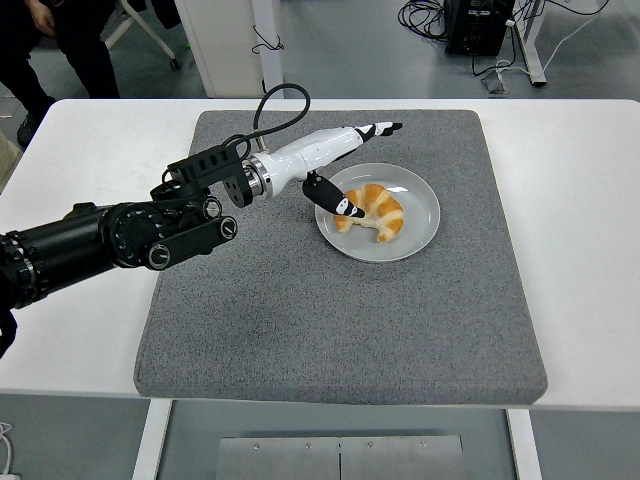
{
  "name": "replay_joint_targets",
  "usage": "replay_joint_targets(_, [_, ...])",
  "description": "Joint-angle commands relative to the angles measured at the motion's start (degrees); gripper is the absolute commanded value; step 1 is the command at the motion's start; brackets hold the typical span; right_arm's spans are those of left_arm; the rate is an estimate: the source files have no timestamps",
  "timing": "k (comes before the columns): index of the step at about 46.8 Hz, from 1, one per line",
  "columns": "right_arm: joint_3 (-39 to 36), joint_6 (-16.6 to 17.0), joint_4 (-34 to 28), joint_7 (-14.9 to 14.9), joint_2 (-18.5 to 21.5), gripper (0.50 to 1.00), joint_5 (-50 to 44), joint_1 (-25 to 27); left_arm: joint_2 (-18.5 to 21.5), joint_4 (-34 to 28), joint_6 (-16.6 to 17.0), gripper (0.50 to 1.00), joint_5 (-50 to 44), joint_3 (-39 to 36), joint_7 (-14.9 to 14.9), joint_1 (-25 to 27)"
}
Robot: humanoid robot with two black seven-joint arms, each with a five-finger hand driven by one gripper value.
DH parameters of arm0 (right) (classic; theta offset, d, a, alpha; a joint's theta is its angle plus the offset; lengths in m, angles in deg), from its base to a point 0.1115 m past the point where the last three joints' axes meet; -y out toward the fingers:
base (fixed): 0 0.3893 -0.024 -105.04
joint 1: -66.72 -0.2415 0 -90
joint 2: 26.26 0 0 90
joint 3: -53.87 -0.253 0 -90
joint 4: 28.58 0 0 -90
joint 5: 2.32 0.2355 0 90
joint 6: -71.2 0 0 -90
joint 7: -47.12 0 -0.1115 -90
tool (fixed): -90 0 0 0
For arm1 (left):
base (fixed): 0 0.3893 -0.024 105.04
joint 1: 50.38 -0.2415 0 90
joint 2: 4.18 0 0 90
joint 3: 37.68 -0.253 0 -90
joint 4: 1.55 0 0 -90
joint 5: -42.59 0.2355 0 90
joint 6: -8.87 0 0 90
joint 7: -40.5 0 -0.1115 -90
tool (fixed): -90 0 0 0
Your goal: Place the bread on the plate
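A golden croissant (374,211) lies on the pale round plate (418,218), which sits on the grey mat (340,300). My left hand (356,165) hovers just left of and above the plate with its fingers spread. Its white fingers (372,130) stretch out over the mat beyond the plate's far rim, and the black-tipped thumb (335,197) hangs down beside the croissant's left end. The hand holds nothing. My right arm is out of view.
The grey mat covers the middle of the white table (90,160). A black cable (270,105) loops up from the left wrist. A person's legs (55,45) show at the top left, beyond the table. Cables and a dark box (478,25) lie on the floor behind.
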Motion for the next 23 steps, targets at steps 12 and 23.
replay_joint_targets(12, [0.0, 0.0, 0.0, -0.01, 0.0, 1.0, 0.0, 0.0, 6.8, -6.38, -0.27, 0.977, -5.58, 0.81, 0.15, 4.72])
replay_joint_targets(23, [0.0, 0.0, 0.0, -0.01, 0.0, 1.0, 0.0, 0.0, 10.58, -7.87, -0.36, 0.978, -12.7, 7.05, -0.2, 5.87])
